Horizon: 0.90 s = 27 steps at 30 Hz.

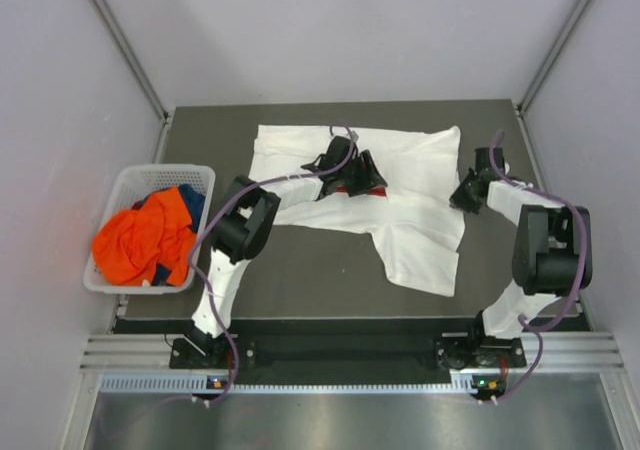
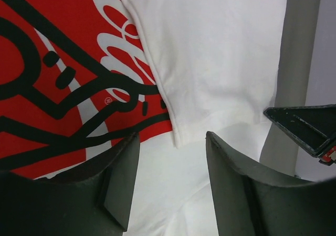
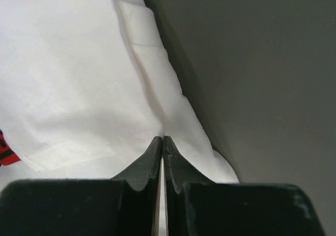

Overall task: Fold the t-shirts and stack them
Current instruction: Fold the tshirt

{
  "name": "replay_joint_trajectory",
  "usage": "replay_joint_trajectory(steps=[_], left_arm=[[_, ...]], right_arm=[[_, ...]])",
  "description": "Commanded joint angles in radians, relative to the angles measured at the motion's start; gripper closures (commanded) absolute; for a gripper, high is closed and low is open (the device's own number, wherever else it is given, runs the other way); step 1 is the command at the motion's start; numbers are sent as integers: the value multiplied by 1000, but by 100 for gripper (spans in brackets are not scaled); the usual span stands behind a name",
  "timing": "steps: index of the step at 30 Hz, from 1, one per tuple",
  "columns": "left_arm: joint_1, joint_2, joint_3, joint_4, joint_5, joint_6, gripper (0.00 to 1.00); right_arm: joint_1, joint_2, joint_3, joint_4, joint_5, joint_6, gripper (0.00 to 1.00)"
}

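The white t-shirt (image 1: 420,195) lies spread on the dark table, partly folded, its red chest print (image 2: 52,63) facing up. My left gripper (image 1: 365,177) hovers over the shirt's middle. In the left wrist view the left gripper (image 2: 170,141) is open, with a folded white hem (image 2: 178,126) just past its tips and nothing held. My right gripper (image 1: 463,195) is at the shirt's right edge. The right wrist view shows it (image 3: 163,138) shut, pinching a ridge of the white cloth (image 3: 157,89). The orange t-shirt (image 1: 140,240) and dark blue t-shirt (image 1: 190,202) lie in the basket.
A white lattice basket (image 1: 160,170) stands at the table's left edge. Bare dark table (image 3: 262,63) lies right of the shirt, with more (image 1: 300,270) in front of it. Pale walls close in on three sides.
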Motion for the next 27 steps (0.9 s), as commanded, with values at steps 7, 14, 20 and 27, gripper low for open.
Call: replay_joint_trajectory(steps=[7,14,20,27], left_arm=[[-42,26,16,85,7,-52,43],[-56,52,52,71,-2,-69,47],[-67,83,79,56,-16,-84,50],[-70,89,88,48,-27,-92,81]], right_arm=[[-9,-94,-30,29,-52,2,100],[-11,-102,-48,40,-68,2,100],[-11,-109,-54,44,-76,-1,100],[-12,-114,-56,46,-79,-6,100]])
